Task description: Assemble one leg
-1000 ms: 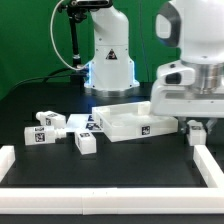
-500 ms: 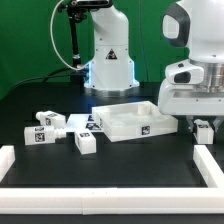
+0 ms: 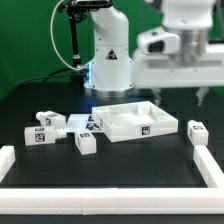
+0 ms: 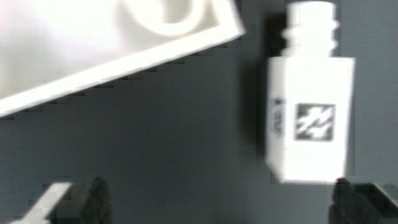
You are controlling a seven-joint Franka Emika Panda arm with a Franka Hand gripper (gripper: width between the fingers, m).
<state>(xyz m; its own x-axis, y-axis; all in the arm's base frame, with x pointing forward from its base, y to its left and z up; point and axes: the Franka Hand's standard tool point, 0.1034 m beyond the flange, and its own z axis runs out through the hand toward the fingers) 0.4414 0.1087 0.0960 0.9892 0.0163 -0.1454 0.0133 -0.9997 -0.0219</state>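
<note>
A leg [image 3: 196, 131], a small white oblong block with a tag, lies on the black table at the exterior view's right, beside the tabletop [image 3: 135, 122]. In the wrist view the leg [image 4: 306, 100] lies free below the camera, with a tabletop corner [image 4: 71, 50] and its round socket alongside. My gripper [image 3: 181, 95] hangs well above the leg, open and empty. In the wrist view the gripper [image 4: 222, 205] shows two dark fingertips [image 4: 80, 200] set wide apart with nothing between them.
Three more white legs [image 3: 46, 121] [image 3: 37, 136] [image 3: 86, 143] lie at the exterior view's left. A white rail [image 3: 100, 203] borders the front and sides. The robot base [image 3: 110, 60] stands at the back.
The gripper was down at the leg on the right. It has let go and risen up and to the side, leaving the leg on the table.
</note>
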